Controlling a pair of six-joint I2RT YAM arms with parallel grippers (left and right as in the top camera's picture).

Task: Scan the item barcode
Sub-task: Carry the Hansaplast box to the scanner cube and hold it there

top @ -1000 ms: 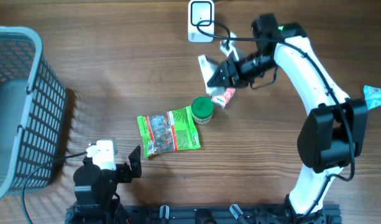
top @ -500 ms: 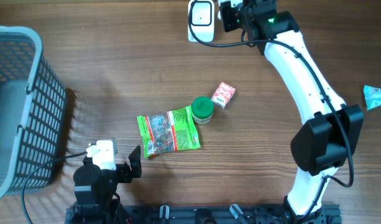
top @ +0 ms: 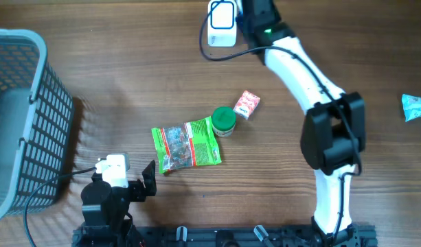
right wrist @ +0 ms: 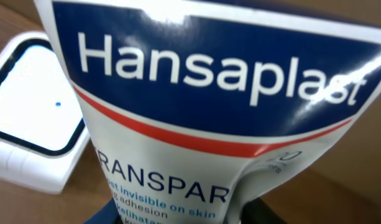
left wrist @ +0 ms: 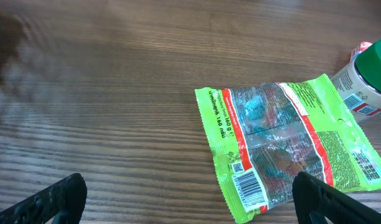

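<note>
Right arm stretched to the upper middle of the overhead view, its right gripper point(top: 250, 9) brought just beside the white scanner point(top: 222, 15) at the top edge. The item, a Hansaplast pack point(right wrist: 215, 106), fills nearly the whole right wrist view and is held above the table. The fingers are hidden behind it, so the grip is judged from the pack's being carried: partly closed on its lower end. From overhead the pack is mostly hidden by the arm. In the wrist view the scanner's window sits at the left, lower than the pack and close to it; whether they touch cannot be told. The printed brand face is turned to the camera and no barcode shows there, so the code may lie on the far side, which would explain holding it this way towards the reader. Left gripper point(left wrist: 190, 202) is parked at the lower left of the table, fingers spread wide with nothing between them, probably kept out of the way. It looks over the green snack packet point(top: 186, 144), which lies flat at centre. A green-lidded jar point(top: 224, 120) sits against the packet's upper right corner, a small red box point(top: 246, 104) just beyond it. The grey basket point(top: 25, 116) stands at the left edge.
</note>
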